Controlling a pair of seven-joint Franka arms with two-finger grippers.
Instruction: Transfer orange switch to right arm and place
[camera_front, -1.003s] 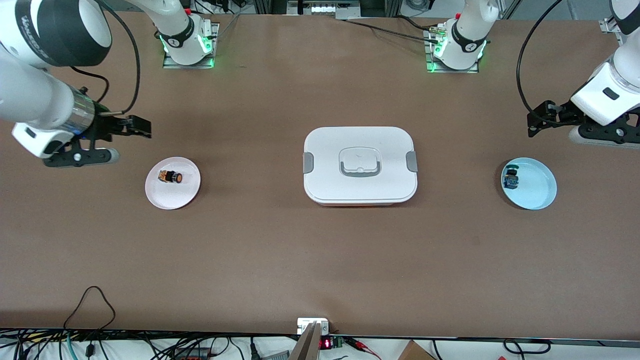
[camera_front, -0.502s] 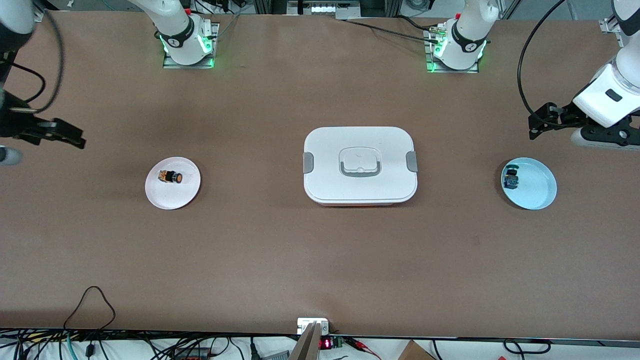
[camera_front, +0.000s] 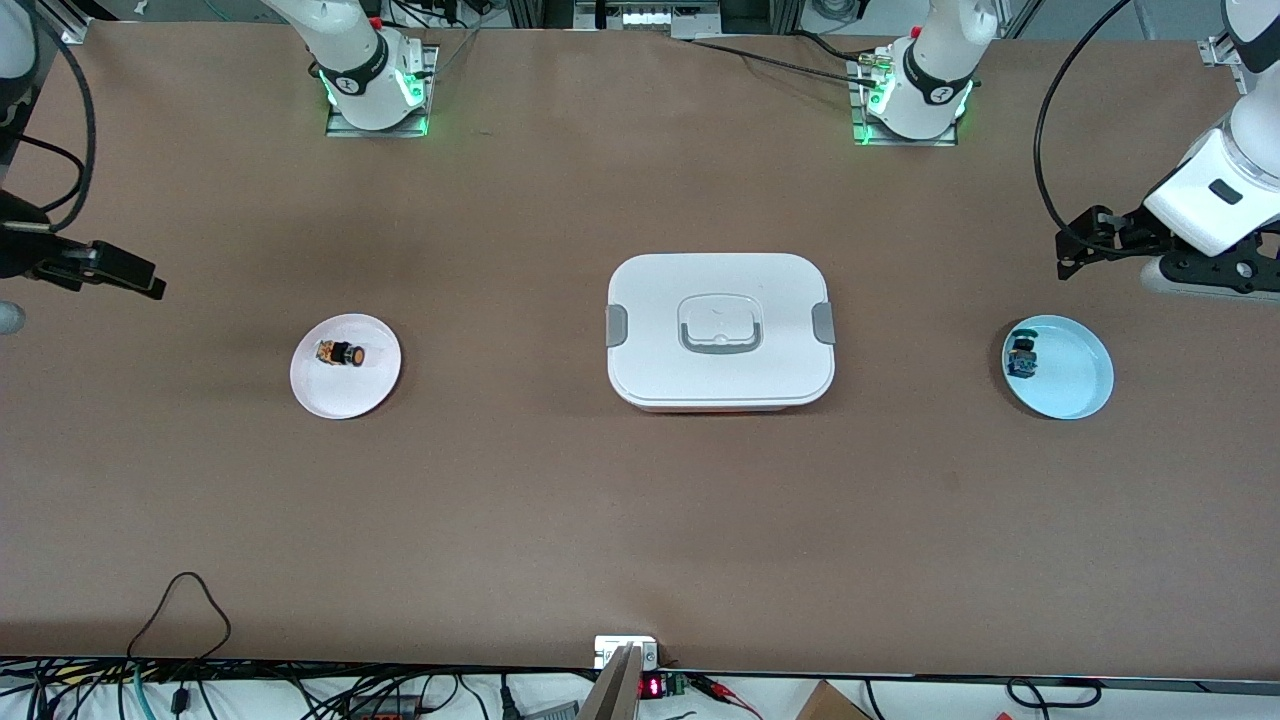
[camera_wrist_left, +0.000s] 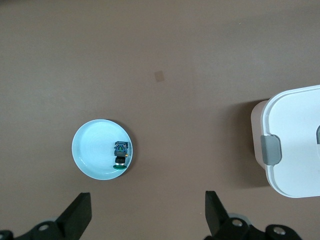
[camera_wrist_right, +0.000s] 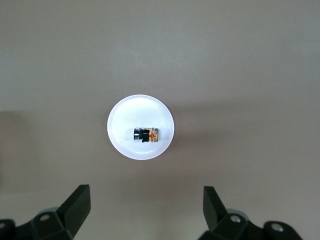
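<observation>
The orange switch (camera_front: 341, 353) lies on its side on a small white plate (camera_front: 345, 396) toward the right arm's end of the table. The right wrist view shows that switch (camera_wrist_right: 146, 135) on the plate (camera_wrist_right: 140, 107), with my right gripper (camera_wrist_right: 145, 210) open and empty above bare table beside the plate. In the front view only the right arm's black wrist parts (camera_front: 95, 268) show at the picture's edge. My left gripper (camera_front: 1205, 270) hangs open and empty over the table at the left arm's end, and its fingers (camera_wrist_left: 75, 217) stand wide apart.
A blue-bodied switch (camera_front: 1022, 358) sits in a light blue plate (camera_front: 1078, 378) at the left arm's end; both switch (camera_wrist_left: 120, 153) and plate (camera_wrist_left: 92, 150) show in the left wrist view. A closed white box with grey latches (camera_front: 660, 290) stands mid-table.
The right arm has swung away from the white plate toward its end of the table, mostly leaving the front view. The left arm has barely shifted. Both switches lie as before.
</observation>
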